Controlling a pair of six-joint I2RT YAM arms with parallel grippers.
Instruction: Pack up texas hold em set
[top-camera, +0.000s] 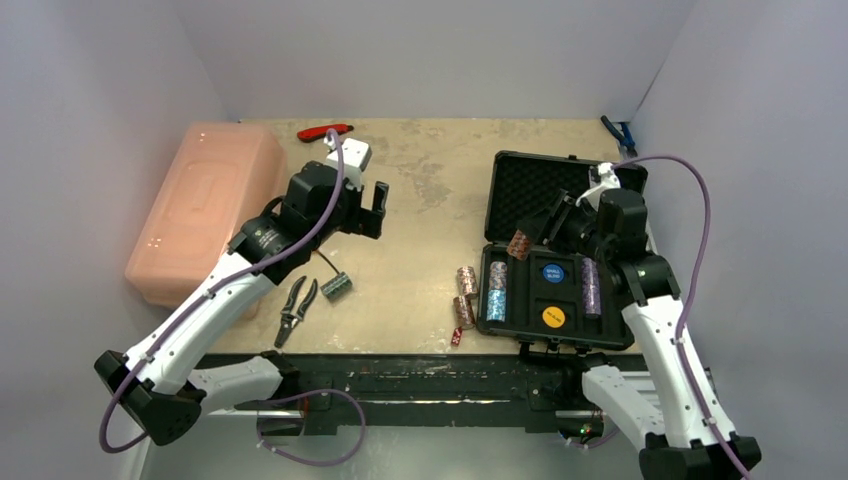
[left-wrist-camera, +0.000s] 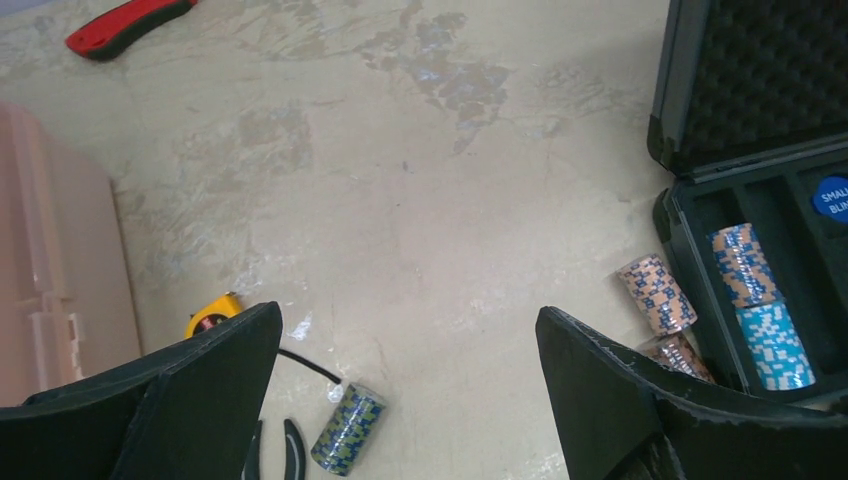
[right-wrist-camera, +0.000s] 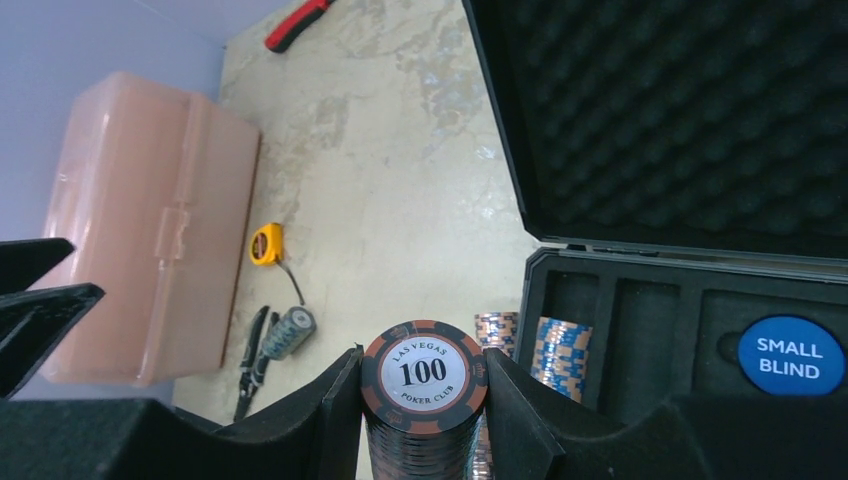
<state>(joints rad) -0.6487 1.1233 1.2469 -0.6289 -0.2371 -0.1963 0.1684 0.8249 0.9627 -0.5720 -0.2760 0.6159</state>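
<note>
Right wrist view: right gripper (right-wrist-camera: 423, 400) clamps chip stack (right-wrist-camera: 424, 372), probably to slot it into case (right-wrist-camera: 690, 130); left gripper (left-wrist-camera: 408, 320) gapes.

Chip stack (right-wrist-camera: 424, 380) bottom past right wrist view's lower edge

Robot test cell in a lab. Plain pale walls (top-camera: 420, 50) enclose a scuffed, stained table (top-camera: 420, 200) on three sides. The left arm (top-camera: 230, 290) and right arm (top-camera: 660, 330) mount on a black rail (top-camera: 430, 385) at the near edge, with purple cables (top-camera: 660, 158) routed along them. Hand tools lie loose: pliers (top-camera: 296, 308), tape measure (right-wrist-camera: 265, 244), red-handled tool (top-camera: 325, 131)
</note>
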